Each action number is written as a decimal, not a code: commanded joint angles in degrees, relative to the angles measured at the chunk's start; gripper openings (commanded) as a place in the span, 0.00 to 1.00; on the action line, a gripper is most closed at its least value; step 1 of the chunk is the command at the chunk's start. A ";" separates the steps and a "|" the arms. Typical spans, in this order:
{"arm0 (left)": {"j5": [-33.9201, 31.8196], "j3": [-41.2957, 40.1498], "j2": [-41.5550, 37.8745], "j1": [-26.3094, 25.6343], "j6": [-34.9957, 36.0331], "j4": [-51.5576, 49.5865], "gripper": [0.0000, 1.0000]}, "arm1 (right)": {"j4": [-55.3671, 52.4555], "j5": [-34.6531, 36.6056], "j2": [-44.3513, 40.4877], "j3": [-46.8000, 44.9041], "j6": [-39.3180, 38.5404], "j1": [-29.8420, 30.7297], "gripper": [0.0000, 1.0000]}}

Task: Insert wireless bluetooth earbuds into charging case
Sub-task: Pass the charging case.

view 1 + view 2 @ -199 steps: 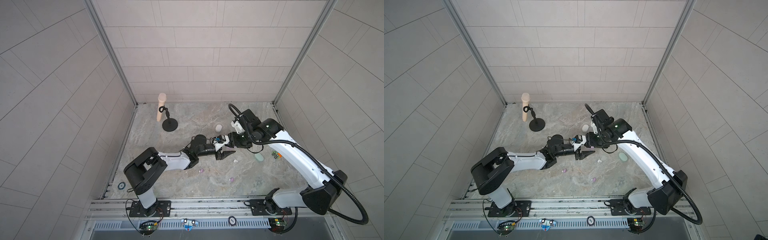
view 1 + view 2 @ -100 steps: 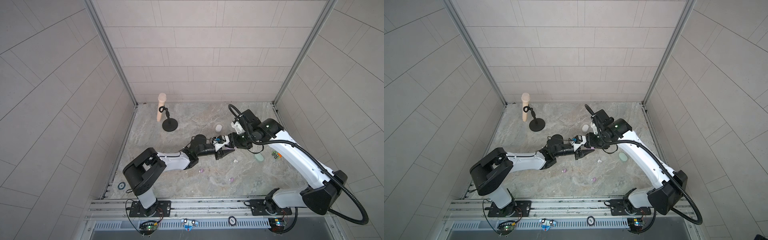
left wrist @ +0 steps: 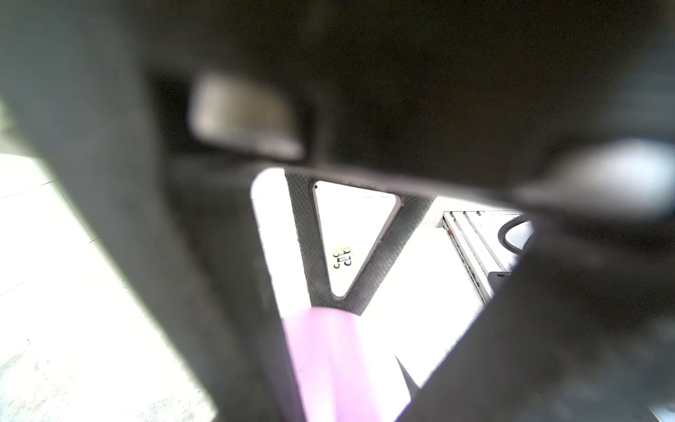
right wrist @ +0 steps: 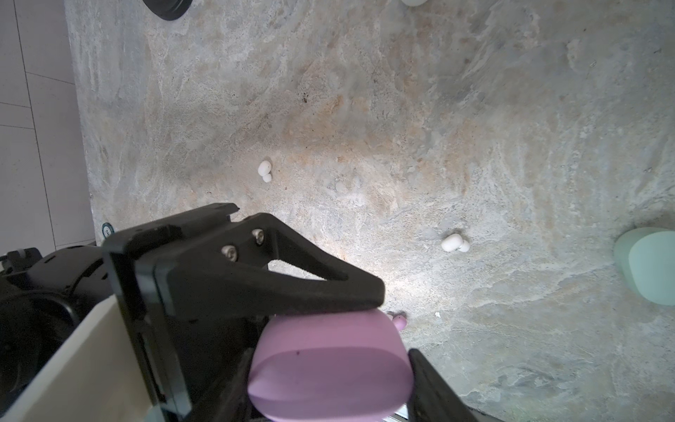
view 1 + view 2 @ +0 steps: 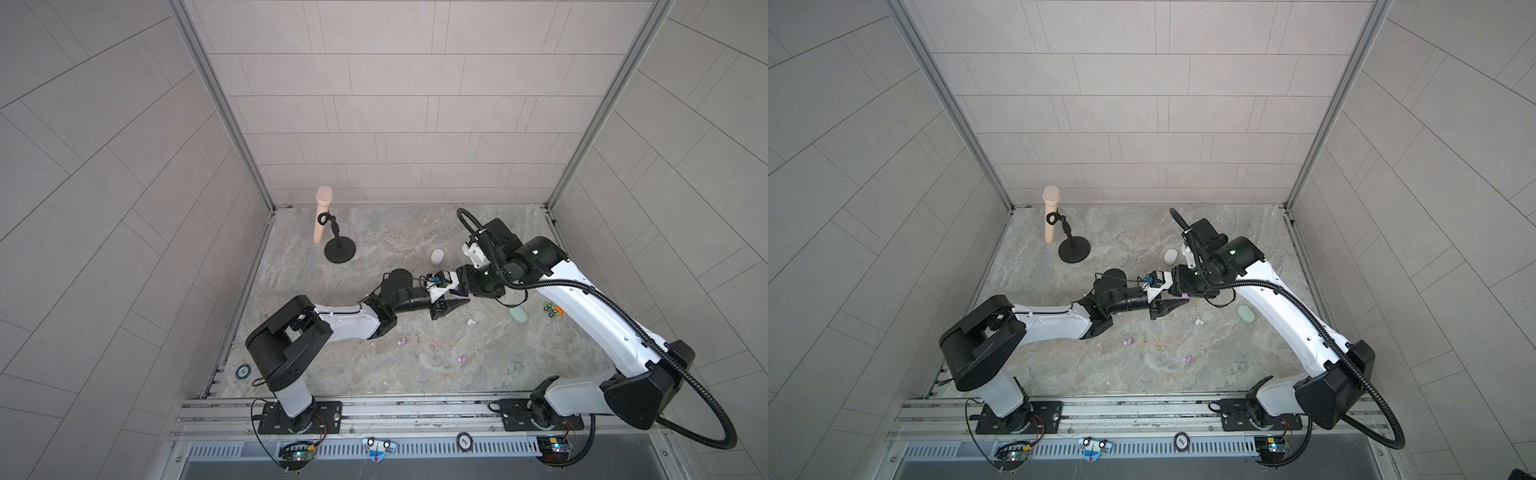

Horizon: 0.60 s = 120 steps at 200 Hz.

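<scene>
The right gripper (image 5: pixel 460 292) grasps the lilac case (image 4: pixel 330 360) at the middle of the table (image 5: pixel 374 249). One finger (image 4: pixel 292 285) of the left gripper (image 5: pixel 462 302) lies across the top of the case; I cannot tell whether that gripper pinches it. Two white earbuds (image 4: pixel 454 243) lie loose on the table, one near the mint case (image 4: pixel 646 266). Two lilac earbuds (image 5: pixel 402 341) lie well apart from each other, nearer the arms' bases.
</scene>
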 commanded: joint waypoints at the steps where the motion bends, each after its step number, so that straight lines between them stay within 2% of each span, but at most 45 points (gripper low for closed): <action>1: 1.64 0.10 -1.15 -0.51 0.52 -1.05 0.52 | 0.96 -1.00 0.16 2.15 0.38 0.24 0.51; 120: 1.64 0.35 -1.46 -1.05 2.96 -4.16 0.47 | 1.40 -2.26 -0.20 2.41 0.77 0.24 0.51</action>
